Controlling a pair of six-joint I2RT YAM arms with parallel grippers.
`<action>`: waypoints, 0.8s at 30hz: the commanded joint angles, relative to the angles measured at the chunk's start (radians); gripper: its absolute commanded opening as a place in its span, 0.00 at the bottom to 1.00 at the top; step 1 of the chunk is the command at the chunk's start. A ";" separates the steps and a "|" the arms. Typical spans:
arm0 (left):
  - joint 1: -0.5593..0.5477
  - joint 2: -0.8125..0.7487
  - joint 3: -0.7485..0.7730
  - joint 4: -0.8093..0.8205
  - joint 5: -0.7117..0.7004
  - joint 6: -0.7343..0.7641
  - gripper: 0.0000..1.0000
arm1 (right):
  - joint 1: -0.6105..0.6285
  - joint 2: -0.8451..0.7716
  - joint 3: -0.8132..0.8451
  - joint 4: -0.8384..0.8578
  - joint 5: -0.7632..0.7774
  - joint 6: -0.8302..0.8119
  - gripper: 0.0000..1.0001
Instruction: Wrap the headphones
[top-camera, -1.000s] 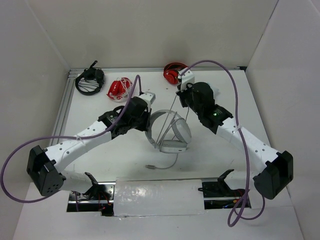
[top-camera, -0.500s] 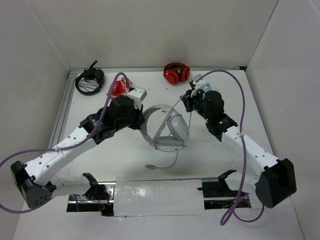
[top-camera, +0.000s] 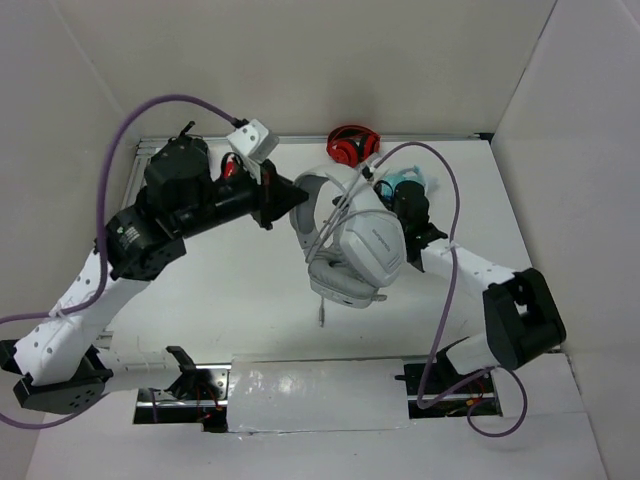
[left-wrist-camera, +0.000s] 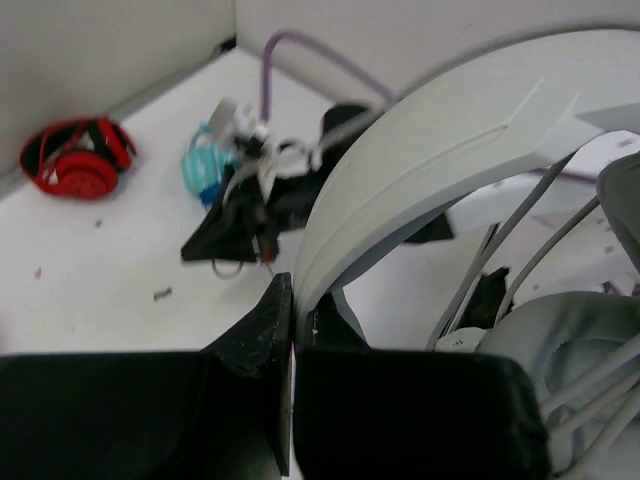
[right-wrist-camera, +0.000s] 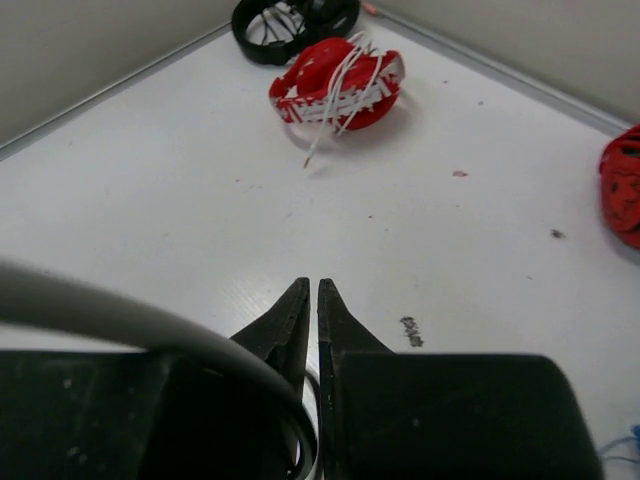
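The large white headphones (top-camera: 358, 248) hang in the air over the middle of the table, with the thin grey cable (top-camera: 340, 205) wound across the earcups and its plug end dangling below. My left gripper (top-camera: 298, 197) is shut on the wide headband (left-wrist-camera: 440, 150), which its fingers (left-wrist-camera: 262, 330) pinch near one end. My right gripper (top-camera: 385, 190) is just right of the headband. Its jaws (right-wrist-camera: 312, 285) are nearly closed, with the grey cable (right-wrist-camera: 100, 310) curving down between them.
Red headphones (top-camera: 350, 146) lie at the back edge. Small light-blue headphones (top-camera: 408, 180) lie beside my right gripper. Red-and-white headphones (right-wrist-camera: 335, 85) and black headphones (right-wrist-camera: 295, 15) lie at the back left, partly hidden under my left arm in the top view.
My left arm has risen and swung back, lifting the headphones off the table and turning them. My right gripper stayed close with the cable, and the plug end now hangs free.
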 joint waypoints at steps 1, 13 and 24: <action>-0.014 0.055 0.197 0.055 0.085 0.000 0.00 | 0.023 0.076 0.051 0.141 -0.087 0.064 0.14; 0.001 0.203 0.446 -0.006 -0.156 0.022 0.00 | 0.158 0.275 -0.013 0.280 -0.136 0.200 0.02; 0.341 0.482 0.649 -0.110 -0.130 -0.214 0.00 | 0.379 0.219 -0.254 0.355 -0.041 0.307 0.00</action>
